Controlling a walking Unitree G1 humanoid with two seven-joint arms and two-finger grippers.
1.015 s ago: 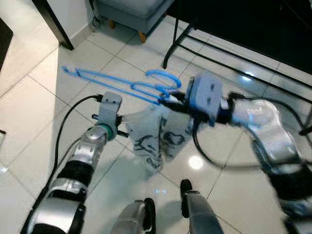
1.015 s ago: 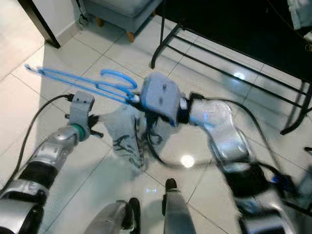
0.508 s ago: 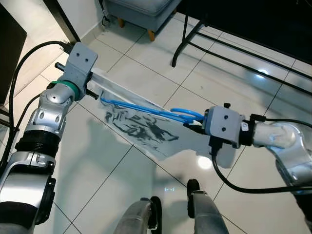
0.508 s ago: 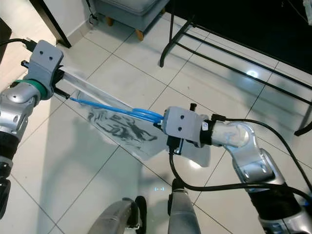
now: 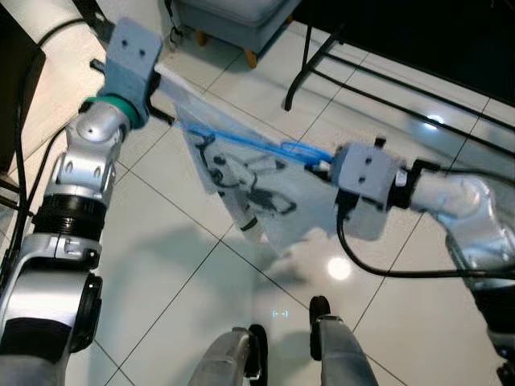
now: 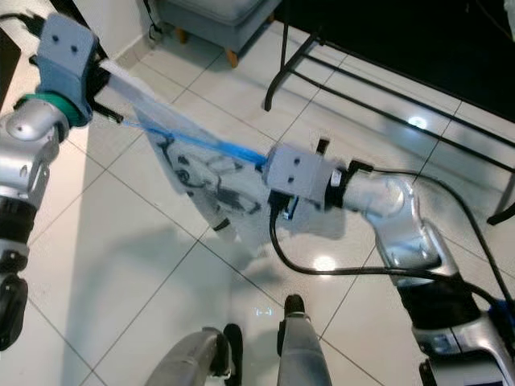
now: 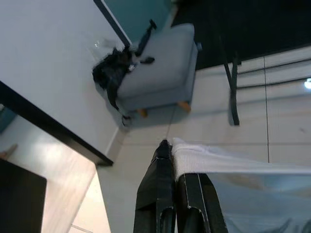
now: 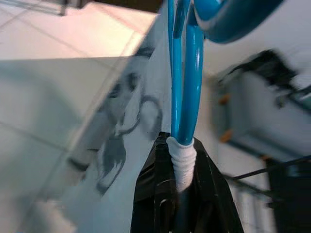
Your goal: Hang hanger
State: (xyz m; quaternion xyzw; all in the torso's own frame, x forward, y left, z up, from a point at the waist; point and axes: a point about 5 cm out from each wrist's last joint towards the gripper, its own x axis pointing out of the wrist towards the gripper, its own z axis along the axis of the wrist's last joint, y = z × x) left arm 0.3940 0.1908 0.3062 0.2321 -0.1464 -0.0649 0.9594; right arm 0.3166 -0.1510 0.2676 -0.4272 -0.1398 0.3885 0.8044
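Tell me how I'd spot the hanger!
Look over the white tile floor, between the two silver arms. A pale printed shirt stretches from the left gripper to the right gripper. The hanger is the thin bright blue bar along its top.

Fingertips of right gripper (image 5: 326, 167) concealed behind its grey wrist housing. Far end of blue plastic hanger (image 5: 241, 141) covered by white printed cloth garment (image 5: 265, 193). Black metal rack frame (image 5: 378, 84) cut off at upper edge. Garment print blurred, unreadable.
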